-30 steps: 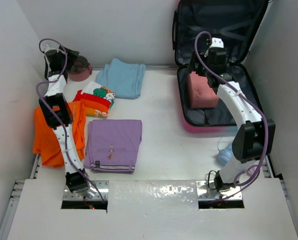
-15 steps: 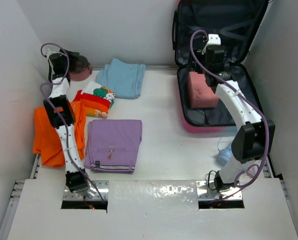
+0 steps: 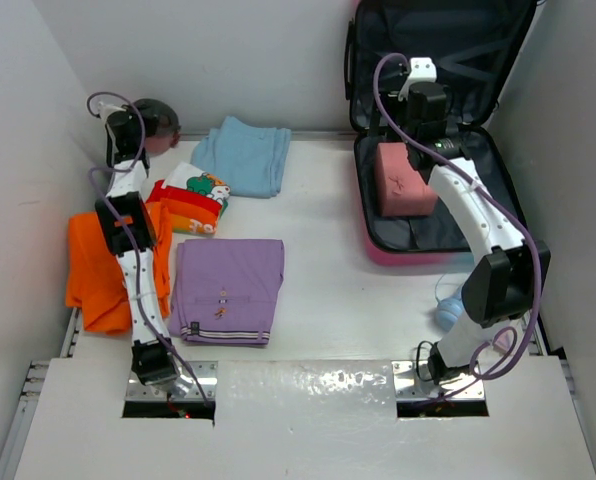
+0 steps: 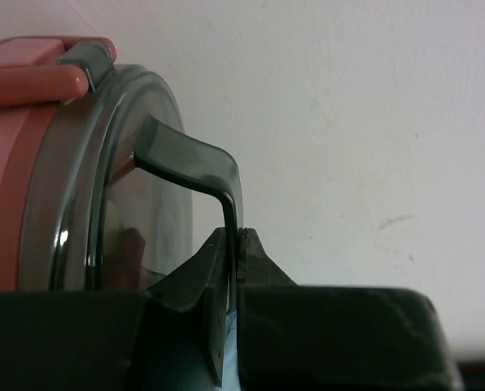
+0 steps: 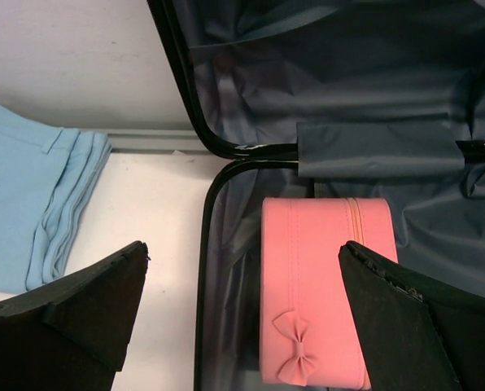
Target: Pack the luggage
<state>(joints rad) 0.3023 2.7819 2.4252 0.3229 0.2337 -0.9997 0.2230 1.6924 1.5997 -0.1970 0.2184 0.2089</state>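
Left gripper (image 4: 236,244): clenched on the bent lid tab (image 4: 190,156) of a pink container (image 4: 23,171), far-left corner.
Luggage (image 3: 418,232): far right, open, lid against the wall. Probably rigid and bulky; take by the black handle (image 3: 350,60).
Right gripper (image 5: 242,248): spread wide above the pink case (image 5: 324,285).

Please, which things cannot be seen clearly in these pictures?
- Top external: round container, partly behind the left arm.
- Top external: blue object, half hidden by the right arm; too little shows to name it.
- Right wrist: the luggage, its near part cut off by the bottom edge.
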